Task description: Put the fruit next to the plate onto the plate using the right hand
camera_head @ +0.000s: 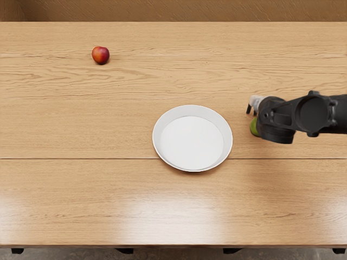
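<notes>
A white round plate point(192, 137) lies in the middle of the wooden table. Just right of it, a green fruit point(252, 127) shows only as a small sliver, since my right hand point(257, 111) sits on top of it and hides most of it. The right arm comes in from the picture's right edge at the plate's height. The hand's dark body blocks the view of its grasp, and I cannot tell whether the fruit is held or still rests on the table. The left arm is out of view.
A red apple point(100, 54) lies far off at the table's back left. The table's front edge point(173, 246) runs along the bottom of the view, and a wall stands behind the far edge.
</notes>
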`<state>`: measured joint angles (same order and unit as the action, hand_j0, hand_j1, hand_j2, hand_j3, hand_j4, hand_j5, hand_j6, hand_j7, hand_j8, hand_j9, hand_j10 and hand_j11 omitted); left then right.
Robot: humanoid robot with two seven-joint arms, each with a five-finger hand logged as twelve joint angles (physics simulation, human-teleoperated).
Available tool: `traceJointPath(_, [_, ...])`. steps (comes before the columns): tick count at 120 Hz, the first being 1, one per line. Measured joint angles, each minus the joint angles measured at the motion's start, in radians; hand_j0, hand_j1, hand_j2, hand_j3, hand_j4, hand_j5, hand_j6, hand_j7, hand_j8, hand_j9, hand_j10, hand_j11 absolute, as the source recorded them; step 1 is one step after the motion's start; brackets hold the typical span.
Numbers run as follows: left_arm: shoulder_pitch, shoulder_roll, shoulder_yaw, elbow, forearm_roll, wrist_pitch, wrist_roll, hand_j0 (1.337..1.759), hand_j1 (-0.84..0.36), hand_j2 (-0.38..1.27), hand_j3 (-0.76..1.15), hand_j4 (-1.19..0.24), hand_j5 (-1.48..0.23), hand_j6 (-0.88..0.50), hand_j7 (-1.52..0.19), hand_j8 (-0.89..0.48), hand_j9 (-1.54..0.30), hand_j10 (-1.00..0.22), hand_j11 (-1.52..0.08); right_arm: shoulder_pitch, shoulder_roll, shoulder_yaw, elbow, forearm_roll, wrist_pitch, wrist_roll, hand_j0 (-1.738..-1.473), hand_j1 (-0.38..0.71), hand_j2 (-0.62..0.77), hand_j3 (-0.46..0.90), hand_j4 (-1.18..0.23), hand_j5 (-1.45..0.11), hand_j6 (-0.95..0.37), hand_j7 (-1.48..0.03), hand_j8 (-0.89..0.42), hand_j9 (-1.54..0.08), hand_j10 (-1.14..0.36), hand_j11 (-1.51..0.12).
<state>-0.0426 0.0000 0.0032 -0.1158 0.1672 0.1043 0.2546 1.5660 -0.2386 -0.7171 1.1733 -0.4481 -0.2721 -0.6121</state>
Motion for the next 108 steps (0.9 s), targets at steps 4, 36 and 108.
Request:
traceJointPath(4, [0.0,0.0,0.0,0.0,0.0,0.0,0.0,1.658,0.33,0.0,0.0,-0.02,-0.02,-0.02,-0.02,-0.02,-0.02,-0.02,-0.02,-0.001,0.006,-0.001,-0.005,0.0,-0.001,0.0,-1.657,0.07,-0.05,0.0,-0.37,-0.49,-0.38,-0.49,-0.37,-0.49,-0.38,-0.49])
traceJointPath(36, [0.001,0.0,0.0,0.0,0.0,0.0,0.0,1.658,0.33,0.0,0.0,-0.02,-0.02,-0.02,-0.02,-0.02,-0.02,-0.02,-0.02,-0.005,0.024,-0.001,-0.02,0.002,-0.002,0.001,-1.656,0.22,-0.05,0.0,-0.5,-0.66,-0.48,-0.65,-0.49,-0.66,-0.5,-0.66])
traceJointPath(108, [0.001,0.0,-0.001,0.0,0.0,0.0,0.0,1.658,0.33,0.0,0.0,-0.02,-0.02,-0.02,-0.02,-0.02,-0.02,-0.02,-0.02,0.009,0.031,0.044,-0.009,0.045,-0.012,0.001,-1.648,0.3,0.21,0.0,-0.8,-1.16,-0.3,-1.09,-0.26,-1.15,-0.63,-1.15])
